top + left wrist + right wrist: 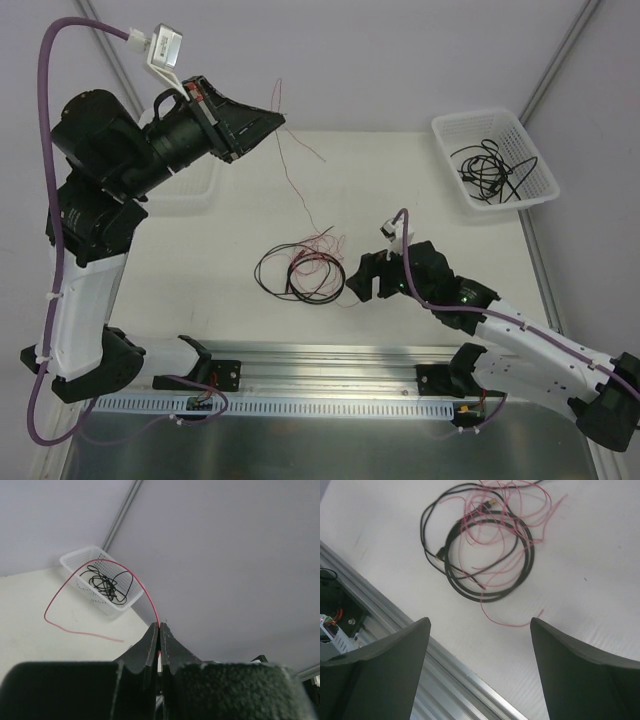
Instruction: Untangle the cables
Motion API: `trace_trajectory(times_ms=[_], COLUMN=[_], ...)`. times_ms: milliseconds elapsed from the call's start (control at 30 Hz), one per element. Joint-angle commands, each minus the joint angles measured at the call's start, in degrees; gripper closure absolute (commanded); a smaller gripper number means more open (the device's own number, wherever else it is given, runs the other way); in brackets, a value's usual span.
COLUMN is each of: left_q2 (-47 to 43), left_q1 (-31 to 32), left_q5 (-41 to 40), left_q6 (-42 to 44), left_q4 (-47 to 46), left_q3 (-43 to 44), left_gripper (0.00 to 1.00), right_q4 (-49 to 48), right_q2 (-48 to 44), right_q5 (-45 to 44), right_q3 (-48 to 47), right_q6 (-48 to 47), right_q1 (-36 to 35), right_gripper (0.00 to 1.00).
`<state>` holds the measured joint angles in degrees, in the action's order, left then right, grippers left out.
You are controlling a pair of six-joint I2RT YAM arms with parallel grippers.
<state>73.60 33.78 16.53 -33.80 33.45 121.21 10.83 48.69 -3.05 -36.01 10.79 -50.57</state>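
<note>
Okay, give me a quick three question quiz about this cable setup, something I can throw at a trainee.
1. Pick one: the raised left claw is pinching A) a black cord, B) a red wire, C) nothing at all.
2. True or false: the right claw is shut on the black coil lying on the table.
3. Fill in: the cables in the white basket are all ___ in colour.

Key: 1 B. 2 False: it stands open near the coil, gripping nothing. 3 black.
</note>
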Motion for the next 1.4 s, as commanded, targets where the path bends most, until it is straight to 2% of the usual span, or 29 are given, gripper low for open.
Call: trace_trajectory(times_ms=[0,267,400,533,800,1000,1100,1133,1167,1233,1367], left_q2=[0.5,-2.9,-4.3,-5.4,-9.2,-10.8,-12.0,-12.5,-12.9,-14.2,-16.0], left_q1=[0.2,0.2,0.2,0.2,0.2,0.2,0.2,0.2,0.2,0.2,0.2], left_q5=[1.1,-1.1,-1.4,-2.1,-3.0,-4.0,-6.1,-6.9,-7.9,-12.4,-21.6], left_q6=[-0.7,-1.9,-2.2,-2.1,-2.8,-2.8,-2.1,-1.7,-0.2,2.0,4.9], left_q4=[0.6,0.6,0.6,0.7,0.6,0.6,0.6,0.6,0.7,0.7,0.6], left_q3=[2.9,1.7,0.4,0.2,-5.4,-7.7,-9.8,-10.5,-12.2,-15.1,-27.6], left_gripper=[1.00,1.00,1.00,1.00,1.00,1.00,1.00,1.00,1.00,1.00,1.00], right_q4=[-10.3,-20.2,-23.7,-26.8,-28.7,-28.1,-27.3,-26.3,-25.4,-20.3,-11.1], right_q2=[4.1,16.1,21.2,26.6,31.6,33.7,33.3,32.2,31.4,28.2,22.2], right_q5=[6.2,7.4,11.7,11.1,12.3,14.6,15.5,15.6,15.5,15.2,13.9], right_q3=[-5.3,-12.4,-15.0,-16.4,-18.5,-20.2,-20.2,-20.2,-20.2,-21.1,-26.0], right_q6=[-5.1,-10.2,-10.3,-11.8,-12.9,-14.2,-14.4,-14.5,-14.7,-16.1,-18.0], right_q1=[-0.4,-0.4,-0.5,-0.5,-0.4,-0.4,-0.4,-0.5,-0.5,-0.5,-0.5], right_gripper=[0.15,0.15,0.16,0.17,0.28,0.48,0.76,0.91,0.96,0.99,0.99])
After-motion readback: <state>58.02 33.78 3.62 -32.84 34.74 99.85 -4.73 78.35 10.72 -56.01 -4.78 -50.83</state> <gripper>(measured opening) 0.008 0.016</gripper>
